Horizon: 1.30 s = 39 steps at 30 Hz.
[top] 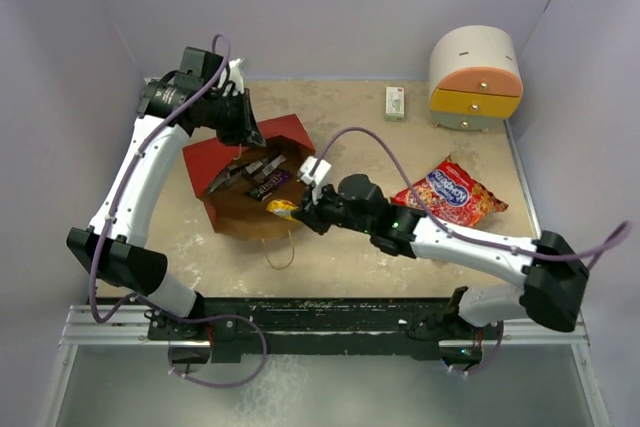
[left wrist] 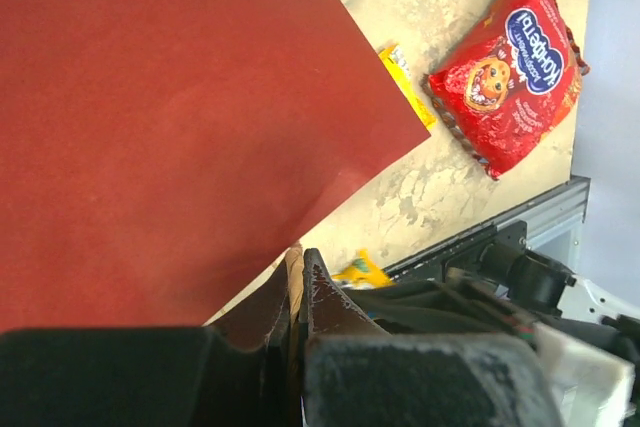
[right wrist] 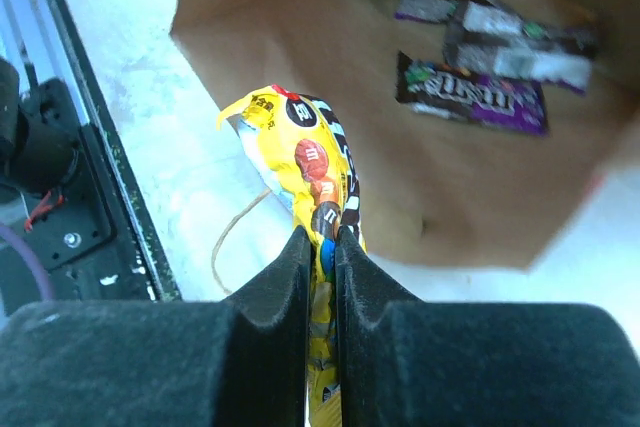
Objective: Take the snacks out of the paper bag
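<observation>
Right fingers (right wrist: 270,287) pinching yellow candy packet (right wrist: 310,167), left fingers (left wrist: 335,312) clamping paper bag (top: 290,130) handle; crisp packet (top: 450,195) out on worktop (top: 340,117), bars (top: 262,179) yet inside.

Small wrapped candy bars (top: 268,184) lie in the red paper bag (top: 212,159), with the shiny red crisp packet (top: 450,195) to its right.

Top cam: high, rear, looking down. 2 wrist cams: close-up. All 3 share paper bag (top: 250,217).
</observation>
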Motion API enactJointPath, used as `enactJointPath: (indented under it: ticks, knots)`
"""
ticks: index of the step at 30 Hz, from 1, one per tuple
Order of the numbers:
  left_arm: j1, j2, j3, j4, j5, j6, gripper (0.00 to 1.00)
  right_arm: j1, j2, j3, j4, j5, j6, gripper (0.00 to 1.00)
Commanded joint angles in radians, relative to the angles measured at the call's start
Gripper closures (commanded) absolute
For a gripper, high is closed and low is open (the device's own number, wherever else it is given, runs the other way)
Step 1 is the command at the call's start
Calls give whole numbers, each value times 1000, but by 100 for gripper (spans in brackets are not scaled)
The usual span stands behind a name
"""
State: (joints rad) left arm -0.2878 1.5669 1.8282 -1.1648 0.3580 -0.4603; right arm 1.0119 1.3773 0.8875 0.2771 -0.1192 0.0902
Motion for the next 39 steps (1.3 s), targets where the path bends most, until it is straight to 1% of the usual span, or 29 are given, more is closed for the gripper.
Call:
enactJointPath:
  ticks: [1,6,8,9,11,12,15,19,24,28,31,34,35,37,38,39]
  knots:
    - [4,-51,-22,50,-52,28,100,-1,-134,-37,-214,266,312,100]
    - [5,-50,-14,56,-35,17,100,-12,-204,-107,-331,575,532,100]
    - [5,-56,-11,56,-38,13,100,-46,-195,-104,-412,687,646,100]
    - [5,-61,-11,55,-39,12,100,-83,-184,-101,-450,703,705,100]
    - [5,-65,-10,48,-42,14,100,-185,-147,-98,-495,658,809,100]
    - [4,-65,-11,43,-43,17,100,-214,-126,-102,-489,627,831,100]
    - [4,-67,-11,27,-43,24,100,-231,-56,-97,-397,564,813,100]
    - [4,-70,-6,28,-36,22,100,-230,-12,-74,-359,545,800,100]
    - [5,-81,-18,43,-18,-2,100,-232,35,-98,-377,589,855,100]
    - [5,-95,-49,52,14,-11,100,-235,94,-94,-333,615,856,100]
    - [5,-112,-72,51,29,-11,100,-238,121,-77,-343,682,867,100]
    - [4,-130,-100,54,46,-18,100,-244,140,-50,-404,739,878,90]
    - [5,-136,-108,56,54,-20,100,-244,138,-46,-414,737,873,85]
    - [6,-145,-126,63,60,-26,100,-245,111,-58,-394,708,831,74]
    - [5,-148,-130,65,63,-30,100,-244,83,-70,-370,689,806,65]
    - [5,-150,-132,68,64,-34,100,-245,49,-88,-350,671,784,59]
